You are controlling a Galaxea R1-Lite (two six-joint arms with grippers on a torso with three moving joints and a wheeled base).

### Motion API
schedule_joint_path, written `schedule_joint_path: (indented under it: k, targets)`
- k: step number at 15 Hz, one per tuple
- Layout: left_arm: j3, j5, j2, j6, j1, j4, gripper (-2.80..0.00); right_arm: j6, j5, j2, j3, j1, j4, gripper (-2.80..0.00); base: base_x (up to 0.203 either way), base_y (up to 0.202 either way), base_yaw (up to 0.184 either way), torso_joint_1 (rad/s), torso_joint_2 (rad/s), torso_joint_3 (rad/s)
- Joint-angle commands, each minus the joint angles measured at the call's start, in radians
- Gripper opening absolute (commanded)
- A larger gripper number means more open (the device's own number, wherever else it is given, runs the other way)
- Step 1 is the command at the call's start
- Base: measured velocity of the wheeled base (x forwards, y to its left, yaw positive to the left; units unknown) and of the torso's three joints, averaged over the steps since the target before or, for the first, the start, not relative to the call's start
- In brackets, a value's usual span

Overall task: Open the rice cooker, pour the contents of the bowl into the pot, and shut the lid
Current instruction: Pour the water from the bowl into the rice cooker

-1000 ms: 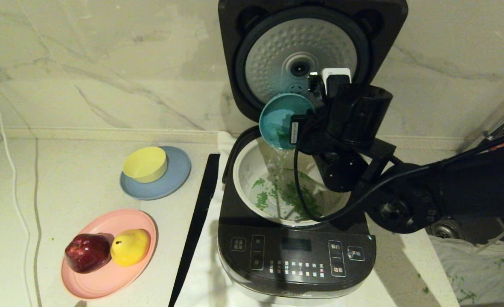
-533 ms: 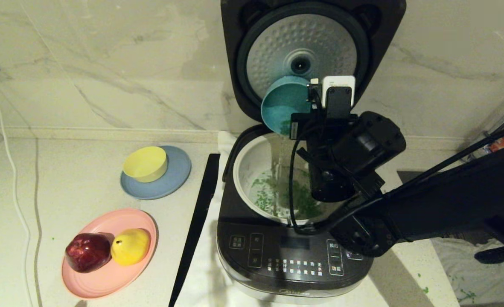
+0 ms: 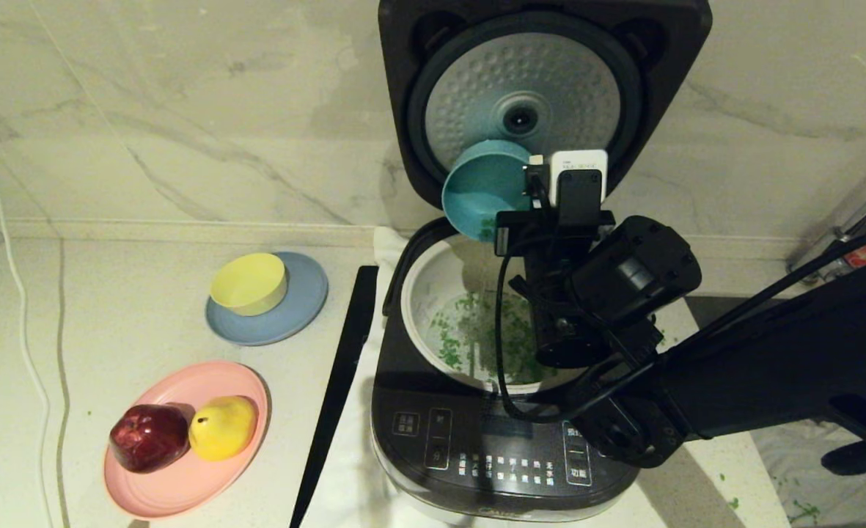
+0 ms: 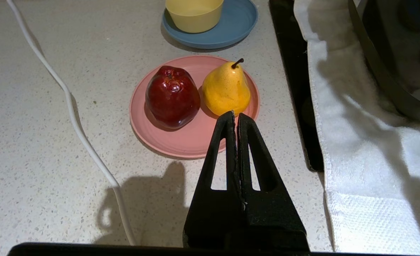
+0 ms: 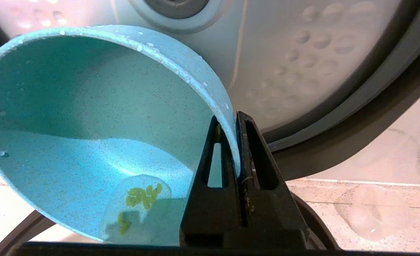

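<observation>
The dark grey rice cooker [image 3: 502, 440] stands open, its lid [image 3: 524, 103] upright with the dimpled silver underside facing me. The cream-white pot [image 3: 422, 293] holds chopped green contents [image 3: 476, 337] in water. My right gripper [image 5: 231, 119] is shut on the rim of the teal-blue bowl [image 3: 480, 187] [image 5: 89, 124], tipped on its side above the pot's back edge. A few green bits [image 5: 140, 195] cling to the bowl's low side. The left gripper [image 4: 235, 114] is shut and empty, hovering over the counter near the pink plate.
A pink plate [image 3: 183, 480] carries a red apple [image 3: 148, 436] and a yellow pear [image 3: 221, 427]. A yellow bowl [image 3: 249, 282] sits on a blue plate [image 3: 304, 308]. A black strip [image 3: 337, 381] and white towel [image 4: 359, 149] lie beside the cooker. A white cable [image 3: 15, 293] runs at far left.
The right arm shifted, carrying the tipped bowl slightly higher toward the lid. The stream of water and green bits falling into the pot has thinned out.
</observation>
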State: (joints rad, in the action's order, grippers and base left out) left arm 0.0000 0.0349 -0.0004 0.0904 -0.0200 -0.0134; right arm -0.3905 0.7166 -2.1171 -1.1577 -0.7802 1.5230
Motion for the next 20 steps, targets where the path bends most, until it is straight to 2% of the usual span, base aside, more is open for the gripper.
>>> schedule_joint_path:
  k: [1,20]
  targets:
    - [0.008,0.000,-0.001,0.002,0.000,0.000,-2.80,0.005,0.003,0.009,0.010,-0.004,0.007,-2.80,0.000,0.000,0.000,0.000,0.00,0.000]
    - [0.008,0.000,-0.001,0.002,0.000,0.000,-2.80,-0.016,-0.014,0.087,0.015,-0.060,0.007,-2.80,0.000,0.000,0.000,0.000,0.00,0.000]
